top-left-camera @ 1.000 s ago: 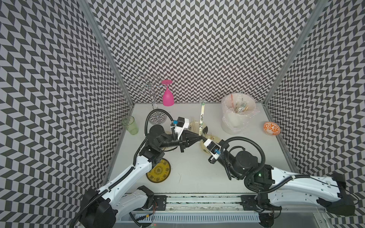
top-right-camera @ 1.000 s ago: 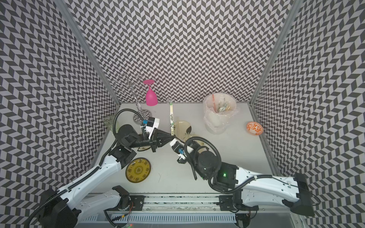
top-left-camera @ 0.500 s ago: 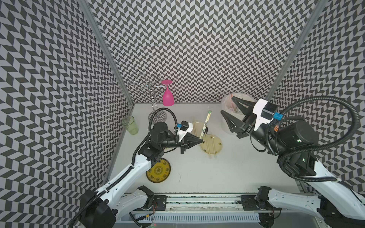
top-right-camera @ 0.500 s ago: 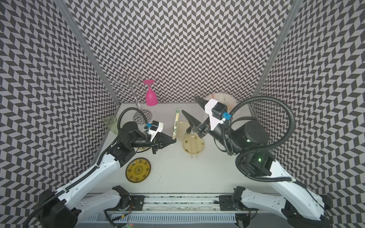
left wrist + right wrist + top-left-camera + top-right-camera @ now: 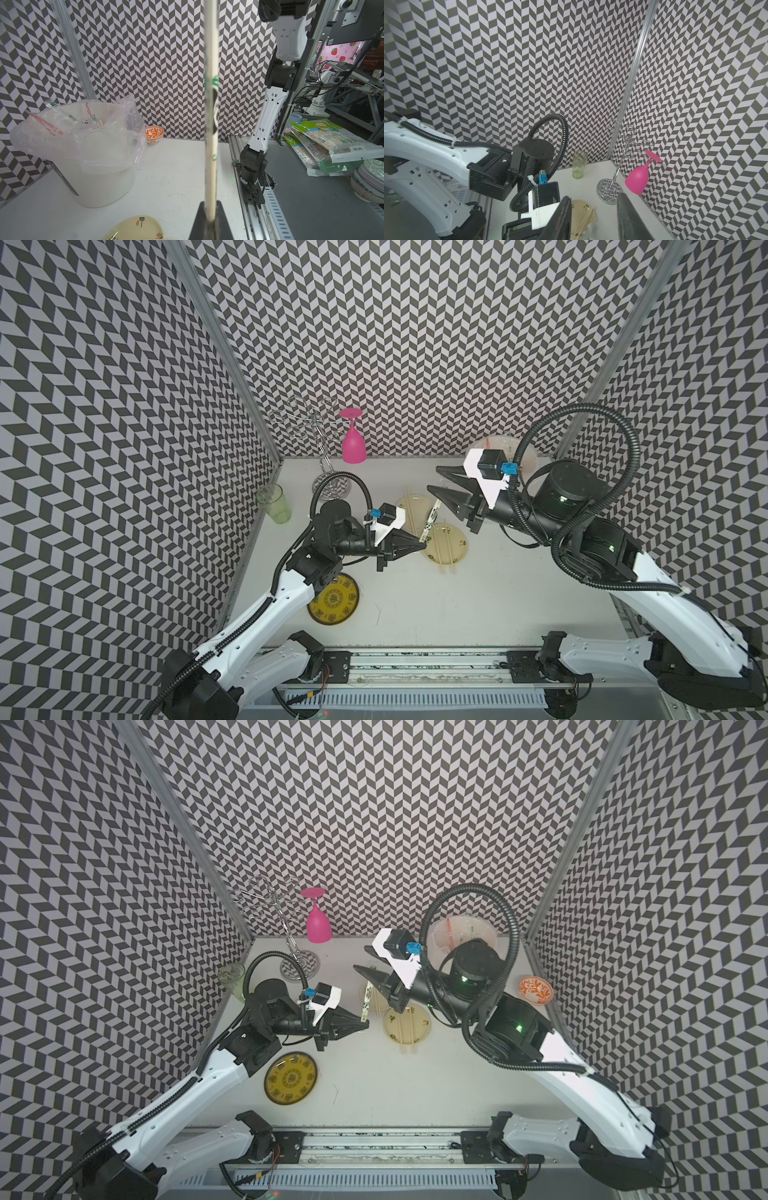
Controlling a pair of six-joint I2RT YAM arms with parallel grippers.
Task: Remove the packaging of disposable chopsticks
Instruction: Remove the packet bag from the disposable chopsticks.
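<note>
My left gripper [image 5: 422, 546] [image 5: 210, 222] is shut on the lower end of a wrapped pair of disposable chopsticks [image 5: 431, 519] [image 5: 365, 1000]. Its packaging [image 5: 212, 99] is a clear sleeve with green and black print and rises from the jaws. My right gripper [image 5: 433, 479] [image 5: 593, 216] hangs open just beyond the sleeve's far end, with nothing between its fingers. Bare chopsticks [image 5: 446, 547] lie across a pale plate [image 5: 457, 556], and more lie on a second pale plate [image 5: 409, 506]. Used sleeves [image 5: 52, 128] sit in the bag-lined bin [image 5: 93, 166].
A pink goblet [image 5: 353, 443] hangs on a wire rack [image 5: 328, 485] at the back left. A green glass [image 5: 274, 504] stands by the left wall. A yellow patterned plate [image 5: 332, 599] lies under my left arm, and an orange bowl [image 5: 535, 990] sits far right.
My right arm rose from the plate to the bin with jaws spread wide, then came back left toward the sleeve's far end with jaws narrower. My left gripper kept its hold on the wrapped pair.
</note>
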